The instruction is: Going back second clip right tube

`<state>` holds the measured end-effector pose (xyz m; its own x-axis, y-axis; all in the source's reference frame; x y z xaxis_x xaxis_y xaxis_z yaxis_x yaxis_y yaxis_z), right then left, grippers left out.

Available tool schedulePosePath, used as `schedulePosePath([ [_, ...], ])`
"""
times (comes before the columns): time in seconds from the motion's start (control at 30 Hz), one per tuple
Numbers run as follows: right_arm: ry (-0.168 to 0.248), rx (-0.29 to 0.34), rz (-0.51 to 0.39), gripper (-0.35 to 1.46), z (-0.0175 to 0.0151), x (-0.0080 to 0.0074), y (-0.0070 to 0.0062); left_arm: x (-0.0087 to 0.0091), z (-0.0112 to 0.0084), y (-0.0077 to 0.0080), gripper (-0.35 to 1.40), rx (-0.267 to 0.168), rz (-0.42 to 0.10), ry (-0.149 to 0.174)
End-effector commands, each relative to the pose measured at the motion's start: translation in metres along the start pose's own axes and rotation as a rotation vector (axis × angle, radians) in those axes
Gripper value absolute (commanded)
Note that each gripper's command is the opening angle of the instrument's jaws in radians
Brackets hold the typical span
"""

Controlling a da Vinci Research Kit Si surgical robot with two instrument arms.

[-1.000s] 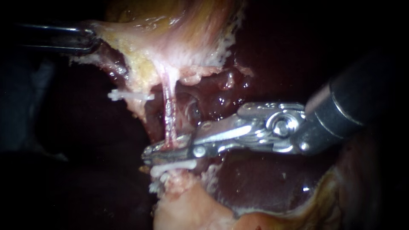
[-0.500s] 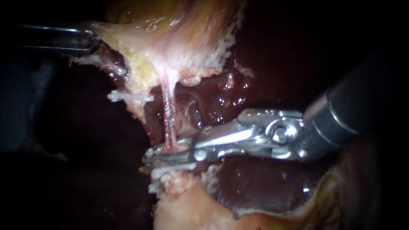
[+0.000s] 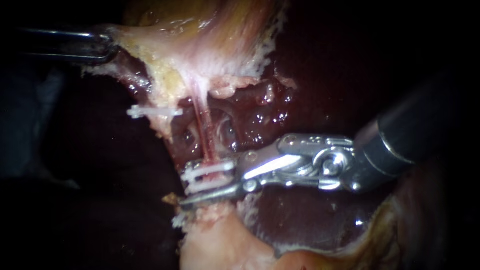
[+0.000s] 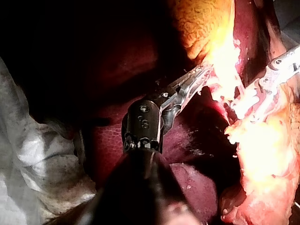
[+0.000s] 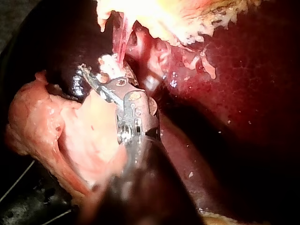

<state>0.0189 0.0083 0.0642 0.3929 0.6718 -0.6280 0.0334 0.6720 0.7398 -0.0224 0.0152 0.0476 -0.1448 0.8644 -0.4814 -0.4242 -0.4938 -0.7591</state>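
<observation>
The right tube [image 3: 202,127] is a thin pink strand running from the gallbladder [image 3: 200,45] down to pale tissue below. A white clip [image 3: 207,172] sits across its lower end. My right instrument [image 3: 212,186] comes in from the right with its jaws open around that clip, the lower jaw just under it. In the right wrist view the clip [image 5: 110,63] lies between the open jaws [image 5: 96,80]. Another white clip [image 3: 152,112] sits on tissue further left. My left instrument [image 3: 102,46] is shut on the gallbladder's edge at the upper left, and its jaws [image 4: 197,78] also show in the left wrist view.
Dark red liver [image 3: 300,220] lies under and behind the right instrument. Wet, glistening tissue [image 3: 260,115] sits behind the tube. Pale fatty tissue [image 3: 220,245] lies below the clips. White gauze [image 4: 33,159] lies beside the left instrument's shaft.
The right instrument's jaws have opened and drawn back slightly to the right, leaving a white clip uncovered on the tube. The left instrument has stayed in place.
</observation>
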Motion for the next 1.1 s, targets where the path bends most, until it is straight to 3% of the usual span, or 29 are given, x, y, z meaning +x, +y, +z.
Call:
schedulePosePath([
  [0.03, -0.004, -0.006, -0.009, 0.49, -0.0003, 0.0000, 0.0000, 0.0000, 0.0000, 0.0000, -0.35, 0.000, 0.000, 0.000],
  [0.37, -0.005, -0.060, -0.137, 0.50, -0.0041, -0.0013, 0.0003, -0.0001, 0.0000, -0.0001, -0.35, 0.000, 0.001, 0.000],
  [0.7, -0.006, -0.100, -0.283, 0.50, -0.0103, -0.0013, -0.0011, -0.0002, 0.0001, -0.0001, -0.35, 0.001, 0.001, 0.000],
  [0.9, -0.009, -0.127, -0.331, 0.50, -0.0139, -0.0011, -0.0013, -0.0002, 0.0003, -0.0003, -0.35, 0.001, 0.002, 0.001],
  [1.1, -0.010, -0.132, -0.347, 0.50, -0.0155, -0.0010, -0.0014, -0.0004, 0.0007, -0.0004, -0.35, 0.004, 0.003, 0.002],
])
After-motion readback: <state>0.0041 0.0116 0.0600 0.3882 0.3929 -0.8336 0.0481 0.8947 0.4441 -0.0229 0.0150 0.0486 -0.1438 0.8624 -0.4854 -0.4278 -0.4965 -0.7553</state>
